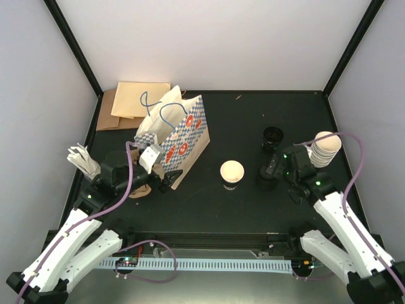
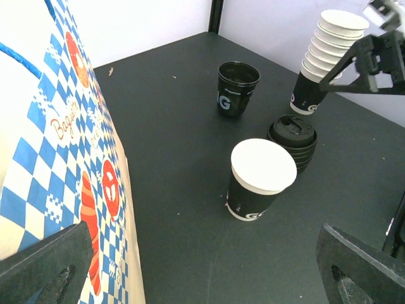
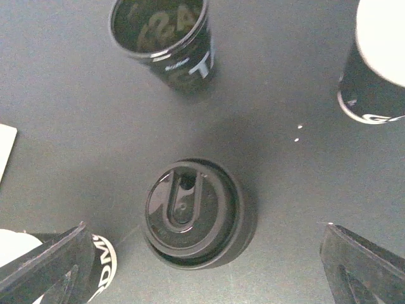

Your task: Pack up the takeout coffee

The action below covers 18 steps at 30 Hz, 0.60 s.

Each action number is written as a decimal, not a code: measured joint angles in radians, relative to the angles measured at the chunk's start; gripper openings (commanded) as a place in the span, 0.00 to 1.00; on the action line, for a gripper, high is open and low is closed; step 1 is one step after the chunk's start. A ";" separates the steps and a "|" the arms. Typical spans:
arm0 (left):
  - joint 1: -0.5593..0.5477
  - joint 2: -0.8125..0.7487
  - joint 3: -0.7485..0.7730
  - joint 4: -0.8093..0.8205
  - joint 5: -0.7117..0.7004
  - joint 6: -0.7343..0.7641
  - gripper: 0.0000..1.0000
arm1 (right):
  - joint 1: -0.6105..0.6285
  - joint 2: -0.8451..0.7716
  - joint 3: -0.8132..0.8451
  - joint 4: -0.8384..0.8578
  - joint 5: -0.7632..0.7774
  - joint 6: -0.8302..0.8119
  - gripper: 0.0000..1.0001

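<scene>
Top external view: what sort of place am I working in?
Probably a mock coffee-takeout packing station in a white-walled test booth: a blue-checked paper bag stands on the black table, with two single paper cups, a stack of black lids and nested cups.

— What encloses the space?
— Plain pale walls: a back wall [image 1: 215,44], a left wall [image 1: 38,95] and a right wall [image 1: 376,82]. A black post [image 1: 74,45] runs up each far corner.
— And underneath?
— A dark matte surface [image 1: 253,114], with a white slotted strip [image 1: 215,263] along its near edge.
— The light?
— Soft and even. The back wall is brightest and shadows are faint.
</scene>
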 measured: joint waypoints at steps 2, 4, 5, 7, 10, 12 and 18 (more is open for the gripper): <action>0.000 -0.001 0.000 0.000 0.000 0.000 0.99 | 0.038 0.058 0.011 0.005 0.000 -0.012 1.00; 0.000 -0.002 0.000 0.000 0.000 0.000 0.99 | 0.057 0.125 0.022 0.005 0.001 -0.027 1.00; 0.000 -0.007 0.000 0.000 0.000 0.000 0.99 | 0.069 0.172 0.032 0.005 0.005 -0.036 1.00; 0.000 -0.012 0.000 0.001 0.000 0.000 0.99 | 0.094 0.241 0.050 0.001 0.017 -0.050 1.00; 0.000 -0.020 -0.001 0.003 0.000 0.000 0.99 | 0.124 0.305 0.071 -0.004 0.029 -0.068 1.00; 0.000 -0.024 -0.001 0.004 0.000 0.000 0.99 | 0.129 0.321 0.080 -0.003 0.031 -0.076 1.00; 0.000 -0.027 -0.001 0.004 0.001 0.000 0.99 | 0.131 0.373 0.115 -0.005 0.055 -0.094 1.00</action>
